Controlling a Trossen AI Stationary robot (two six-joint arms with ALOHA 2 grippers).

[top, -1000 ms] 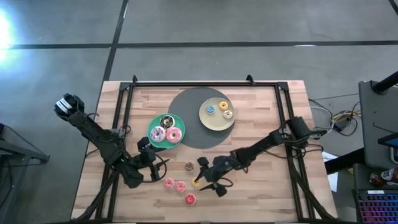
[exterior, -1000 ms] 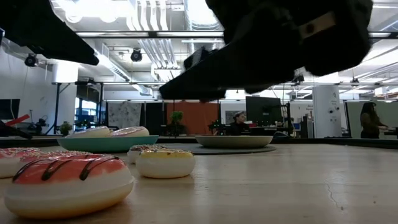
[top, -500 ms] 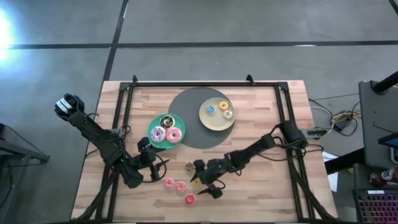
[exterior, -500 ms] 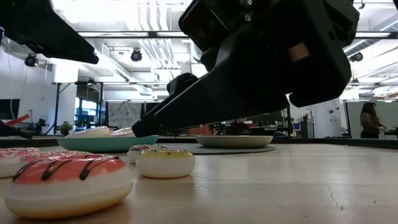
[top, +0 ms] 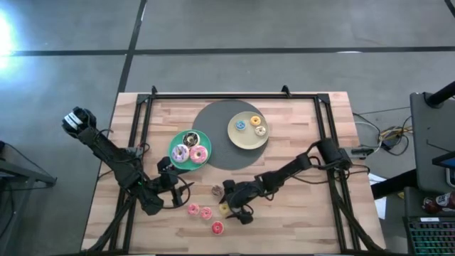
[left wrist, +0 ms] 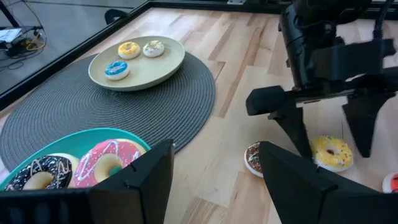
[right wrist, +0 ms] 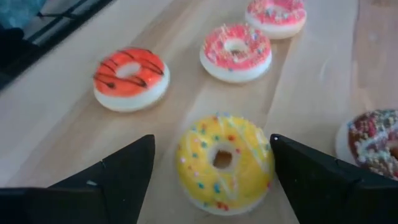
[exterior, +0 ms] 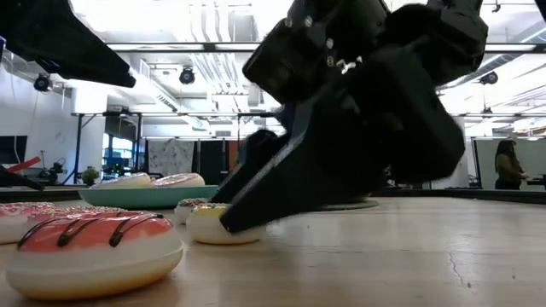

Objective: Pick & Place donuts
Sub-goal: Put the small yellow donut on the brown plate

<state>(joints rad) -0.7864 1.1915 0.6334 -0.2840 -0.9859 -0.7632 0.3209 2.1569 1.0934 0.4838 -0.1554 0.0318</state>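
The yellow donut (right wrist: 224,163) lies flat on the table, hole upward, between the wide-spread fingers of the right gripper (top: 229,211), whose arm reaches low across the wood, fingertips angled down to either side of it. The fingers seem not yet to touch it, though the low view hides much of the ring. The left gripper (top: 173,186) waits half-open near the teal plate (top: 174,144), holding nothing.

Wooden surface (top: 298,192) carries a round grey mat (top: 222,153) under two plates, teal (top: 179,141) and pale-yellow (top: 245,142); loose donuts (top: 205,212) sit on bare wood near the front edge.
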